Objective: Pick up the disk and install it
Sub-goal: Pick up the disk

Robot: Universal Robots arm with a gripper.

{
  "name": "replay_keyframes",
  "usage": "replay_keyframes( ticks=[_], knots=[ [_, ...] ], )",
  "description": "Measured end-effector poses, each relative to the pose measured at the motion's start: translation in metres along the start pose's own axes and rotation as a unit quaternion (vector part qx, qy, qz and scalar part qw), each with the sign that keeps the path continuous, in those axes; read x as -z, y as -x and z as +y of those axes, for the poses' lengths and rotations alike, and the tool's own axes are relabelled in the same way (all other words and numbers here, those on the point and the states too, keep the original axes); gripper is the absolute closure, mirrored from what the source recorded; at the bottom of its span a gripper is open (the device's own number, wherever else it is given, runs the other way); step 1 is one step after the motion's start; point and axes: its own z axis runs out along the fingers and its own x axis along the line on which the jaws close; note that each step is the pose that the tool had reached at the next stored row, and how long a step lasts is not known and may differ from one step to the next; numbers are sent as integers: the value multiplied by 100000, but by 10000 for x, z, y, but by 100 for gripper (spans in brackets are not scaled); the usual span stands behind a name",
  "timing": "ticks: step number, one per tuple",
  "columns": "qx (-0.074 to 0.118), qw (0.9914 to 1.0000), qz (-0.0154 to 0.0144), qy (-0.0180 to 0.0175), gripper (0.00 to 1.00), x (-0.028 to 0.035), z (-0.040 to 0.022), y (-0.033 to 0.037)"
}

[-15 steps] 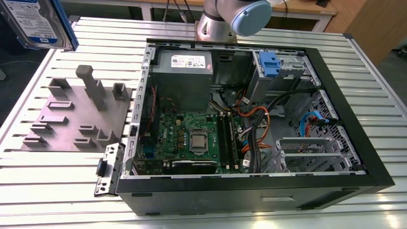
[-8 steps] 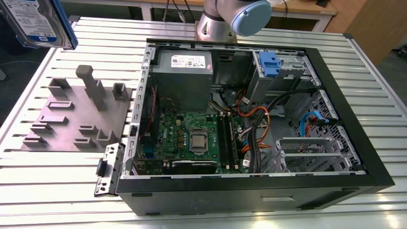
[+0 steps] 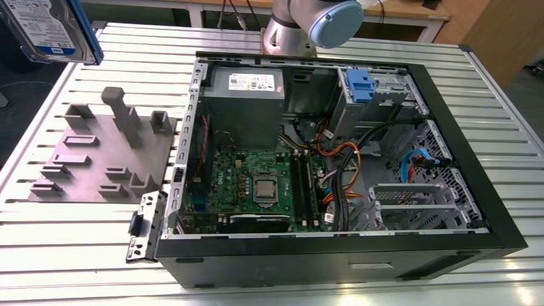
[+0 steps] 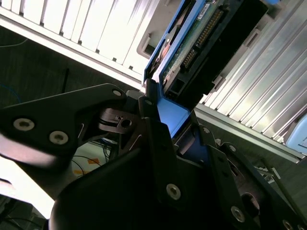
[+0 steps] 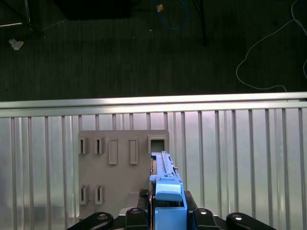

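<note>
The disk (image 3: 51,29), a silver drive with a white-and-blue label in a blue carrier, hangs high at the exterior view's far left, well above the table. In the second wrist view my gripper (image 4: 165,110) is shut on the blue carrier end of the disk (image 4: 201,33), whose circuit-board side and connector face the camera. In the first wrist view the disk (image 5: 165,179) stands edge-on between the black fingers (image 5: 136,215), above the grey fixture plate (image 5: 122,167).
The open computer case (image 3: 476,223) lies on the slatted metal table (image 3: 68,242), with the grey power-supply box (image 3: 246,95), motherboard (image 3: 255,185), a blue latch tab (image 3: 361,86) and a metal drive cage (image 3: 416,204). The grey fixture plate (image 3: 102,153) with upright posts sits beside it. The arm's base (image 3: 310,25) stands behind the case.
</note>
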Motion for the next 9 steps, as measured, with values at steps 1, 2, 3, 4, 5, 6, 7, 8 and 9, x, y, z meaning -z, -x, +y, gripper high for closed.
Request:
replay_keyframes(
  ticks=[1,2,3,4,5,6,7,8,9],
  knots=[
    [1,100000,0,1,64,1,0,0],
    [1,100000,3,8,64,3,0,0],
    [0,100000,2,7,64,5,0,0],
    [2,100000,3,6,64,8,0,0],
    [0,100000,0,1,64,11,0,0],
    [0,100000,0,-1,64,13,0,0],
    [1,100000,-5,-6,64,13,0,0],
    [0,100000,-5,-7,64,14,0,0],
    [1,100000,-1,-3,64,14,0,0]
  ],
)
